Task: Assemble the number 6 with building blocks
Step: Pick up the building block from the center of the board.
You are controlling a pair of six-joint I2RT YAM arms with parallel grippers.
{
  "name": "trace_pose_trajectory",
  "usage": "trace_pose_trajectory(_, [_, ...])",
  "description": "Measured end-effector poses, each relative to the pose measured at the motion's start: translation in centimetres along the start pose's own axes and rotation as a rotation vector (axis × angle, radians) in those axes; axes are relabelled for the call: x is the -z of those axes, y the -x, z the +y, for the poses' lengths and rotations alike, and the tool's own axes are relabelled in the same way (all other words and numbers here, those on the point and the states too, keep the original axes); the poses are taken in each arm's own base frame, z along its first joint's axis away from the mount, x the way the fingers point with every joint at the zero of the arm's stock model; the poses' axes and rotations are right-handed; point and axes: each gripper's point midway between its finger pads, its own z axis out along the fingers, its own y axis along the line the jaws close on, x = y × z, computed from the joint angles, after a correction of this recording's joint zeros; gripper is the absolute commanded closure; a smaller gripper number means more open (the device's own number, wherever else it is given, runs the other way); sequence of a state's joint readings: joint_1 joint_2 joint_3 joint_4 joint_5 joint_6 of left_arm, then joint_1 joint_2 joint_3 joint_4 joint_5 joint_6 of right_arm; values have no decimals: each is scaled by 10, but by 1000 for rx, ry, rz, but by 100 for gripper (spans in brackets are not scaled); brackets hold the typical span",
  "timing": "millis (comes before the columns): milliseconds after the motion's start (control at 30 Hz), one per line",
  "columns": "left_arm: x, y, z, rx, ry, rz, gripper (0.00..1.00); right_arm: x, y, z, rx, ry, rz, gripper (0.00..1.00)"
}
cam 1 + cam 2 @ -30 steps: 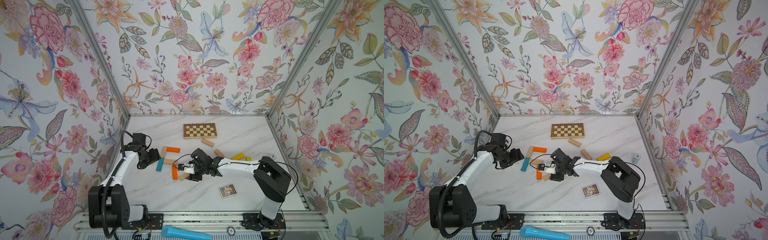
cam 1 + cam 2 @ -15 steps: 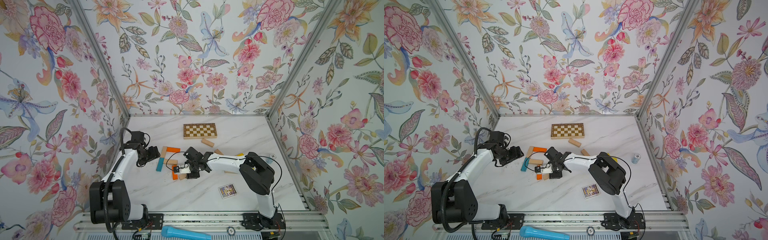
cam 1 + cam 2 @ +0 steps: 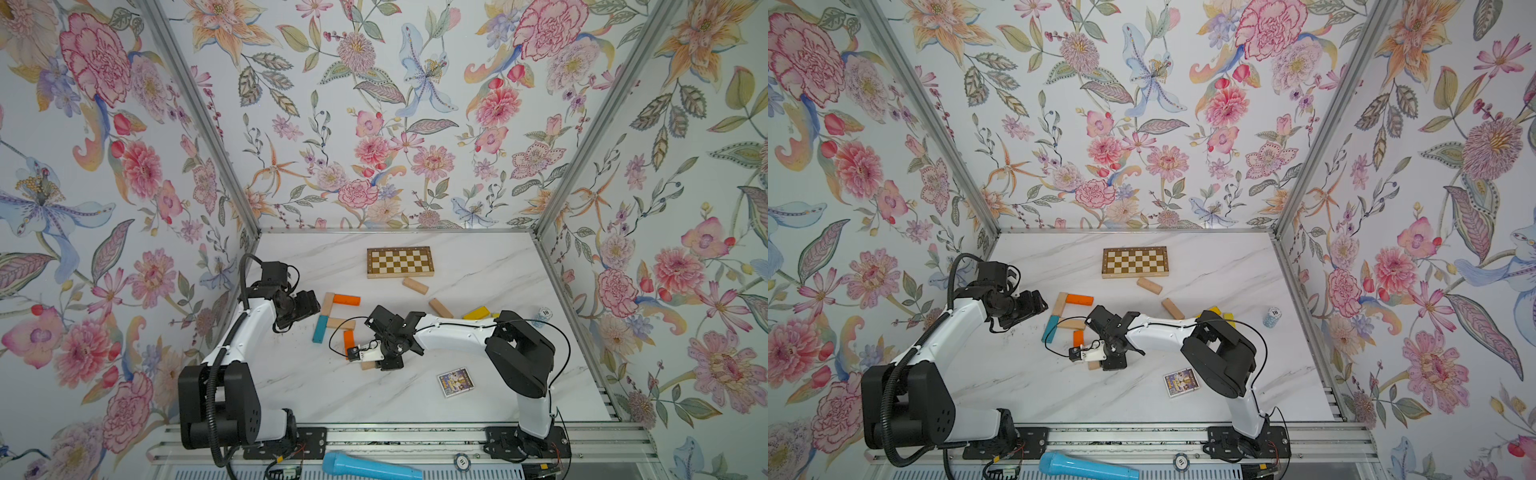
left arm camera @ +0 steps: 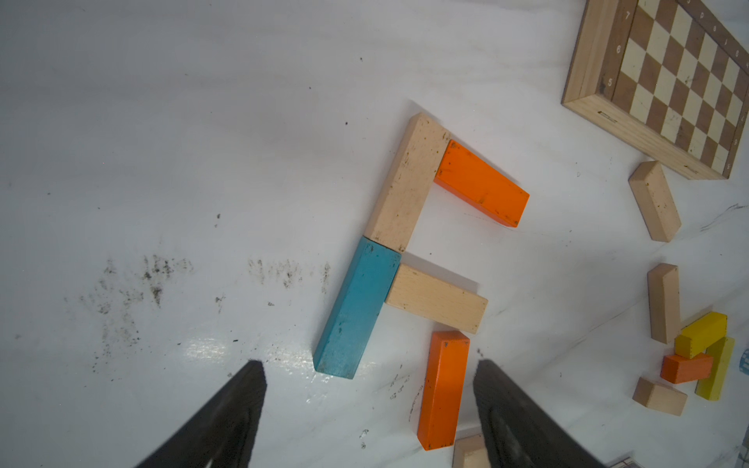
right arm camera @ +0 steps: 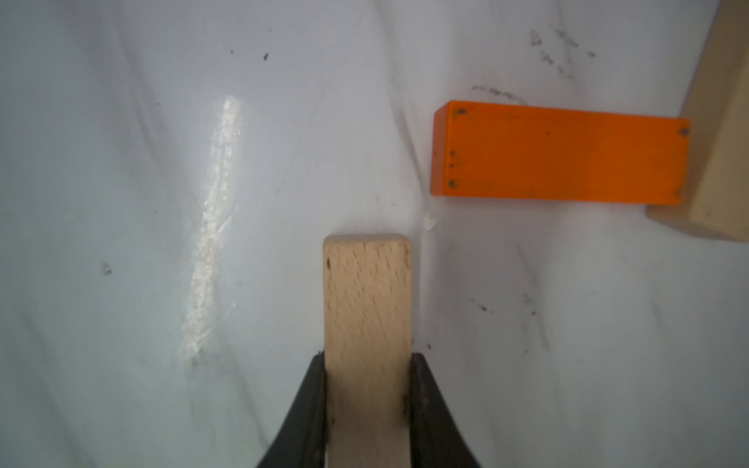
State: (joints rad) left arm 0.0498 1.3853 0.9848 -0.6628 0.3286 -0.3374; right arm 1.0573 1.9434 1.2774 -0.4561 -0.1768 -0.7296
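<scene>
1. Five blocks lie joined just left of the middle in both top views: a top pale block [image 3: 328, 302], a top orange block [image 3: 346, 299], a teal block [image 3: 320, 328], a middle pale block [image 3: 340, 323] and a lower orange block [image 3: 348, 340]. The right gripper [image 3: 376, 365] sits right below them, and the left gripper [image 3: 313, 306] hangs on their left. Spare blocks [image 3: 440, 308] lie at the right, below the checkered board [image 3: 400, 262].
2. Left wrist view: the left gripper [image 4: 367, 364] is wide open at the bottom edge. The teal block [image 4: 356, 308] sits in the middle, touching both pale ones.
3. Right wrist view: the right gripper [image 5: 368, 358] squeezes a held pale block [image 5: 367, 291] at the bottom middle. The lower orange block [image 5: 559, 152] lies at the upper right, apart from it.
</scene>
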Motion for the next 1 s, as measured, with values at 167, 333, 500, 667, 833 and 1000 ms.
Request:
trace_pose_trajectory(167, [10,8,10,51,21,-45,12,31,14,7,-56,-22,-75,82])
trace_pose_trajectory(333, [26,25,32,142,74,-119,1,65,57,-3,-84,-58,-225,81])
trace_pose_trajectory(500, [40,37,59,240,160,-174,1,72,117,-15,-80,-60,-351,79])
trace_pose_trajectory(667, [54,45,98,367,260,-230,1,42,156,-25,-89,-52,-382,78])
trace_pose_trajectory(833, [62,44,120,439,328,-252,1,4,164,-34,-126,-48,-337,79])
trace_pose_trajectory(1000, [64,44,127,467,343,-260,1,-15,159,-44,-156,-74,-289,78])
